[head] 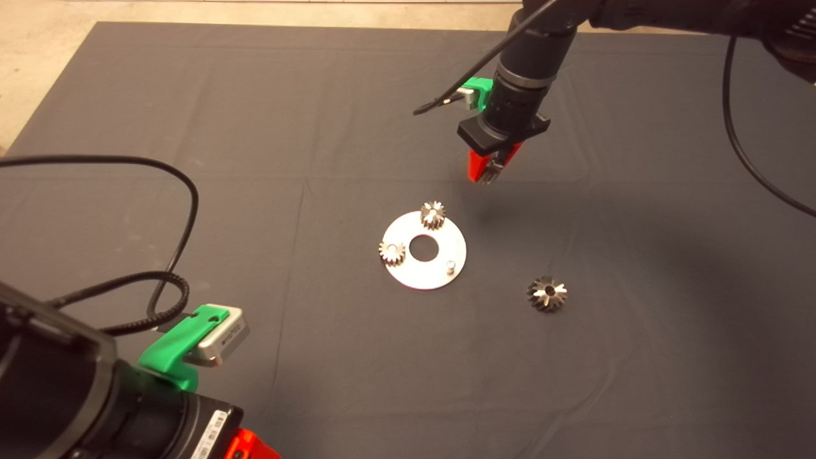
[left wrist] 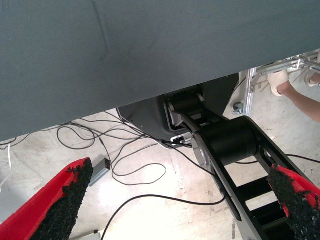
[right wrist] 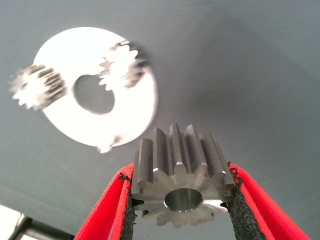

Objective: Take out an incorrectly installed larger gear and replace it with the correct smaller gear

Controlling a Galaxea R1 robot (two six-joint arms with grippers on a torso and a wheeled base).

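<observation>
The right pincer (head: 489, 171) is gripping the smaller gear (right wrist: 181, 183) above the worktop near the silver disc (head: 408, 273), whose bare peg (head: 450, 266) is awaiting it, while the larger gear (head: 547, 294) is lying aside and the left pincer (left wrist: 182, 200) is idling open.
</observation>
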